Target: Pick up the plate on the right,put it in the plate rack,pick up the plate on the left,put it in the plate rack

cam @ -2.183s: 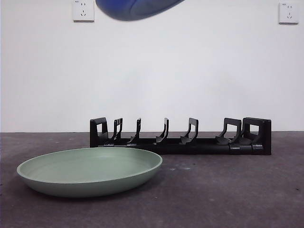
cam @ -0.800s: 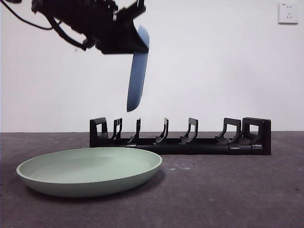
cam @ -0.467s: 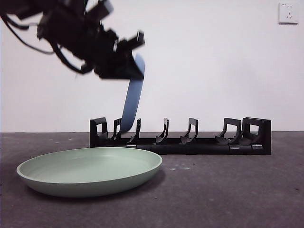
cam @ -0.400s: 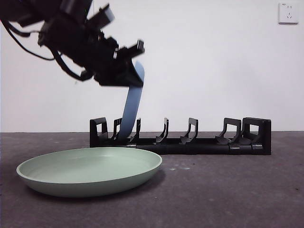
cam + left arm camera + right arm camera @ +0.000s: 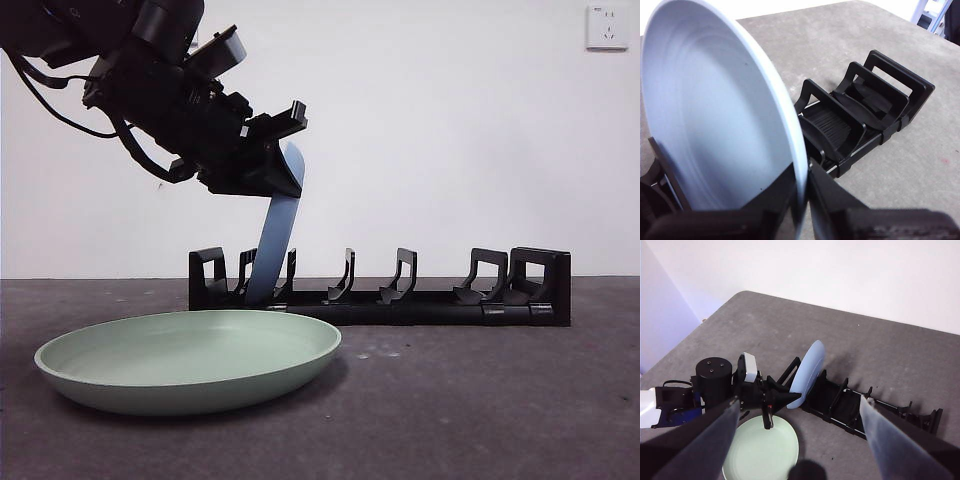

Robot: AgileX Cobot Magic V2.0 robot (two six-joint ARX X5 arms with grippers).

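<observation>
- Green plate lies flat on the table, in front of the rack's end and apart from it; untouched, its turn comes second.
- Plate rack stands behind it; the slots away from the blue plate are empty.
- Blue plate has come down from well above the prongs; its lower edge now sits between two prongs near the rack's end, leaning slightly.
- My left gripper stays clamped on the blue plate's rim, jaws nearly closed.
- My right gripper hangs high, jaws spread wide, holding nothing.
- Judgement: first placement nearly done; release comes next.
</observation>
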